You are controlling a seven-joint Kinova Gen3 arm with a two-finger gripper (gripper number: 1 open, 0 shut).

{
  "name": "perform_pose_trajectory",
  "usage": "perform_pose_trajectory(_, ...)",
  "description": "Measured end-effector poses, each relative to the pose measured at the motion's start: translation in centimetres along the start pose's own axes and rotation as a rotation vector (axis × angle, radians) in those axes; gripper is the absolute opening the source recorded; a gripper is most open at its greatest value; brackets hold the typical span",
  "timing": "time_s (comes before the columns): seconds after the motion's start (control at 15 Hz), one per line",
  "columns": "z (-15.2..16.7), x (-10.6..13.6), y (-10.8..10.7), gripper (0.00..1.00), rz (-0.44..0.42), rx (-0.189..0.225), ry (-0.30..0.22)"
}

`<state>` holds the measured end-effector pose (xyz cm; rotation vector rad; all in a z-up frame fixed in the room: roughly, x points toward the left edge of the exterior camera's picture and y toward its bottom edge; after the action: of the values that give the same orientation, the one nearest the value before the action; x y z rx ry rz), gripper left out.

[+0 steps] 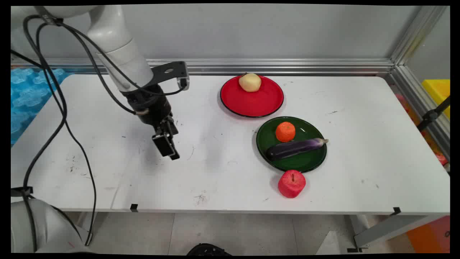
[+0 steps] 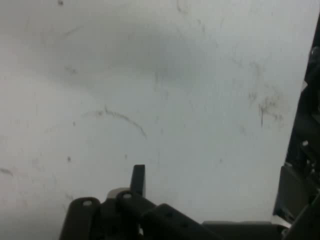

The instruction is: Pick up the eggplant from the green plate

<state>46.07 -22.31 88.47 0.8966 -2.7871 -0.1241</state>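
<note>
My gripper (image 1: 168, 149) hangs low over the bare white table (image 1: 107, 151), left of the middle, open and holding nothing. In the hand view its two fingers (image 2: 138, 179) stand wide apart, and only scuffed tabletop (image 2: 165, 90) lies between them. The nearest things are well off to its right. A green plate (image 1: 305, 163) carries an orange (image 1: 285, 131) and a purple eggplant (image 1: 294, 148). A red apple (image 1: 291, 183) sits on the table just by that plate's near rim.
A red plate (image 1: 251, 102) at the back middle holds a pale yellow fruit (image 1: 249, 82). An aluminium rail (image 1: 287, 66) runs along the table's far edge and down its right side. Black cables (image 1: 61, 118) hang from the arm on the left.
</note>
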Motion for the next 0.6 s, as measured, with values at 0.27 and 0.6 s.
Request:
perform_pose_trajectory(0.27, 0.9, 2.7, -0.2, 1.0, 0.011, 0.025, 0.046)
perform_pose_trajectory(0.6, 3.3, 8.1, 0.3, 1.0, 0.019, 0.058, 0.142)
